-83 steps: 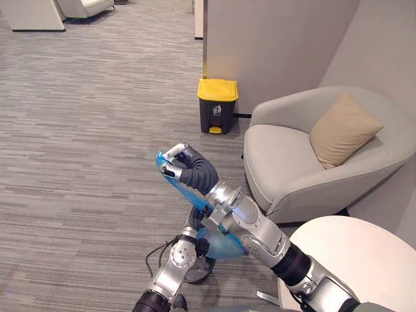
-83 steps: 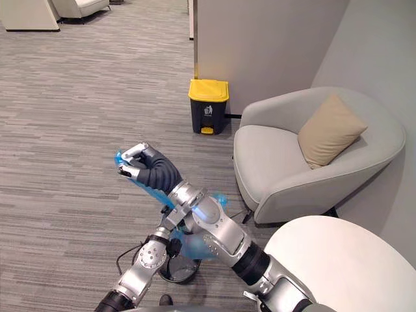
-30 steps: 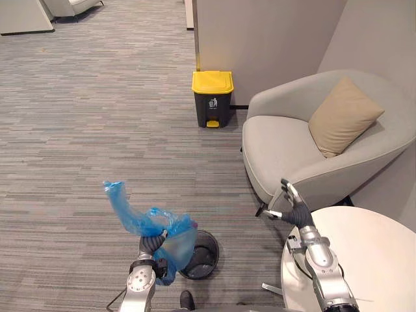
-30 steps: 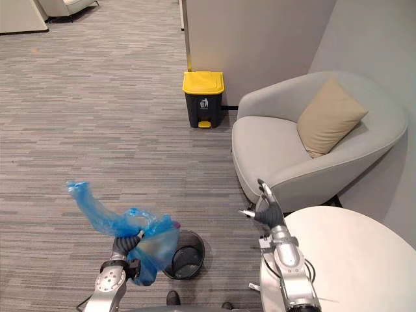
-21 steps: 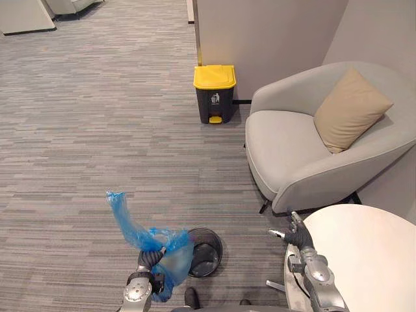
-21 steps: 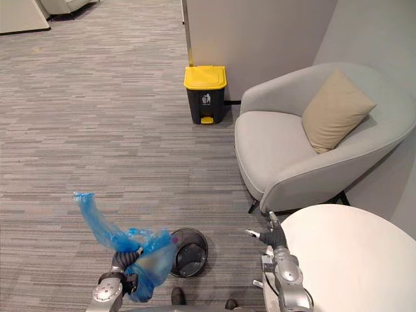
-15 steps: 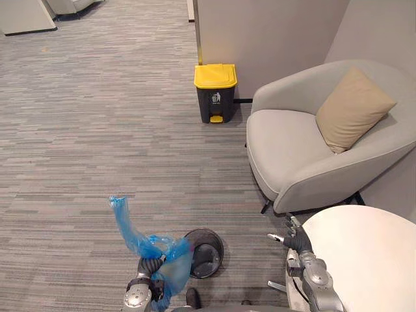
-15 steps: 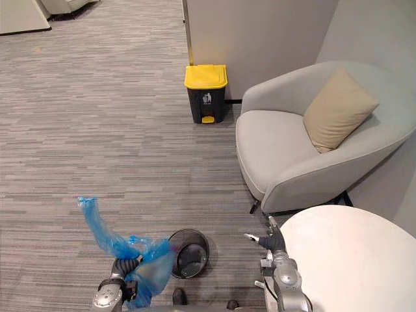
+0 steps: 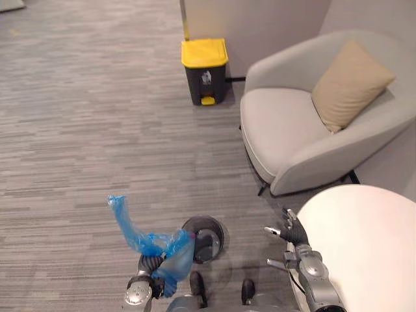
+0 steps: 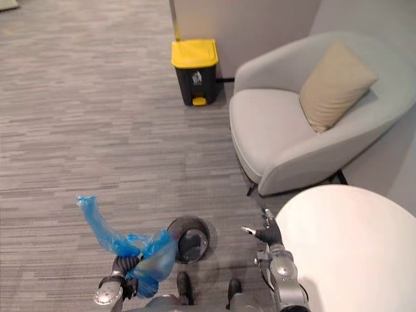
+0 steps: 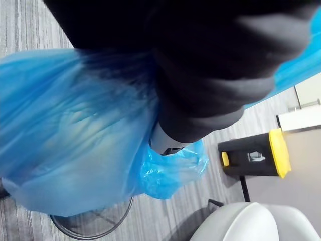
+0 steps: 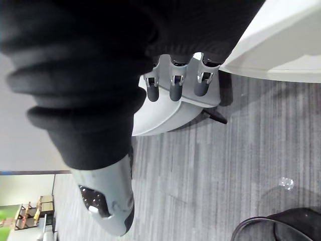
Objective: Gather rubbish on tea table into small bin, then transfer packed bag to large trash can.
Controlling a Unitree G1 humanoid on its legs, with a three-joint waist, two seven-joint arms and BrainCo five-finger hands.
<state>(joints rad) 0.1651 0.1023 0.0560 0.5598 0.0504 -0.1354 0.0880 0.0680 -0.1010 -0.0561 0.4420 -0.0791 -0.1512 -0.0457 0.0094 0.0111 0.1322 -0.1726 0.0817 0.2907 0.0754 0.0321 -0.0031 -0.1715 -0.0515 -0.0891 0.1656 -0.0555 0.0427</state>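
- Where the left hand met the blue bag, the dark cover and the crumpled plastic hid most of its fingers; what showed was curled on the bunched neck, holding the bag off the carpet.
- The bag was thin, translucent blue film: a loose twisted tail stood up and away to the left of the hand, and a rounded, filled body hung on its right. What was inside could not be made out.
- Just beside the bag's body stood the small bin, a dark round mesh one seen from above, its near side partly covered by the plastic.
- Well apart, against the wall, was the large trash can, dark with a shut yellow lid.
- Right of it sat a grey armchair with a tan cushion.
- The right hand hovered at the edge of the round white surface, fingers spread and straight, holding nothing.
- The surface was cut off at the frame's edge.
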